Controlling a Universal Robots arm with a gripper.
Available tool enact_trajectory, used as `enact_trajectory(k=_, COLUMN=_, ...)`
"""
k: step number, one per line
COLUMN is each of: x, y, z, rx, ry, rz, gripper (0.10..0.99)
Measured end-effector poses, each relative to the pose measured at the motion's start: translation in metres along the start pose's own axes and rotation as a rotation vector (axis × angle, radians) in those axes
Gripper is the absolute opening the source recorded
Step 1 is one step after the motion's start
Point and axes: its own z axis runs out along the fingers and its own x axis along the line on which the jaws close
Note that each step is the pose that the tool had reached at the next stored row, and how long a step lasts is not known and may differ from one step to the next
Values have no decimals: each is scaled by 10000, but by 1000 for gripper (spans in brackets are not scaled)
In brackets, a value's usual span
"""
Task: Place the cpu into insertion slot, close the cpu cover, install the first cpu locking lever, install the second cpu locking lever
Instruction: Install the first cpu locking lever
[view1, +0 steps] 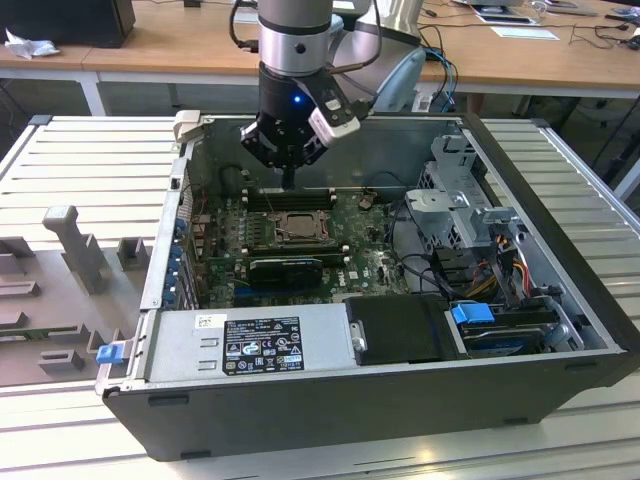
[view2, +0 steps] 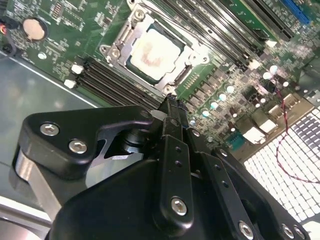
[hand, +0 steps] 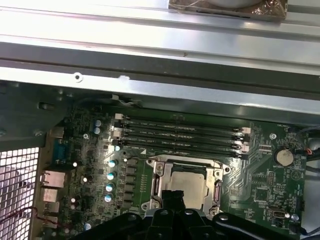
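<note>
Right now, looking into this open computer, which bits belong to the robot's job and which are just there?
Job: cpu, framed by the closed cpu cover; gripper hovering close by.
Just there: memory sticks, coin battery, power supply, drive cage.

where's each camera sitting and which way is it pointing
exterior view: off the arm, looking down into the open computer case; shows the arm's wrist and the gripper above the cpu.
first wrist view: on the wrist, facing past the gripper at the cpu and memory slots.
second wrist view: on the wrist, looking along the gripper to the cpu.
shared: both wrist views show the cpu framed by the cpu cover.
</note>
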Motion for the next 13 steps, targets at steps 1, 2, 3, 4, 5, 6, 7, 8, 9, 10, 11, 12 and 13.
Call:
enact_trajectory(k=1, x=36, y=4, z=0, rx=1, ry=-1, rz=1, gripper=106)
enact_trajectory(k=2, x=61, y=6, z=1, rx=0, ry=-1, rz=-1, gripper=106)
enact_trajectory(k=3, x=78, y=8, z=1, rx=0, ry=0, rz=-1, gripper=106)
enact_trajectory(k=4, x=88, y=9, z=1, rx=1, ry=0, rz=-2, gripper=106)
enact_trajectory(k=5, x=108, y=11, z=2, rx=1, ry=0, rz=0, gripper=106)
enact_trajectory(k=6, x=134, y=13, z=3, rx=1, ry=0, rz=0, gripper=106)
enact_trajectory(k=7, x=153, y=15, z=3, rx=2, ry=1, rz=0, gripper=106)
enact_trajectory(k=8, x=172, y=17, z=4, rx=1, ry=0, rz=0, gripper=106)
enact_trajectory(k=9, x=211, y=21, z=6, rx=1, ry=-1, rz=-2, gripper=106)
enact_trajectory(k=10, x=233, y=23, z=7, rx=0, ry=-1, rz=0, gripper=106)
enact_trajectory(k=11, x=250, y=25, z=8, rx=1, ry=0, rz=0, gripper=106)
enact_trajectory(k=12, x=276, y=28, z=11, rx=0, ry=-1, rz=0, gripper=106)
enact_trajectory(k=13, x=298, y=30, z=13, rx=0, ry=-1, rz=-1, gripper=106)
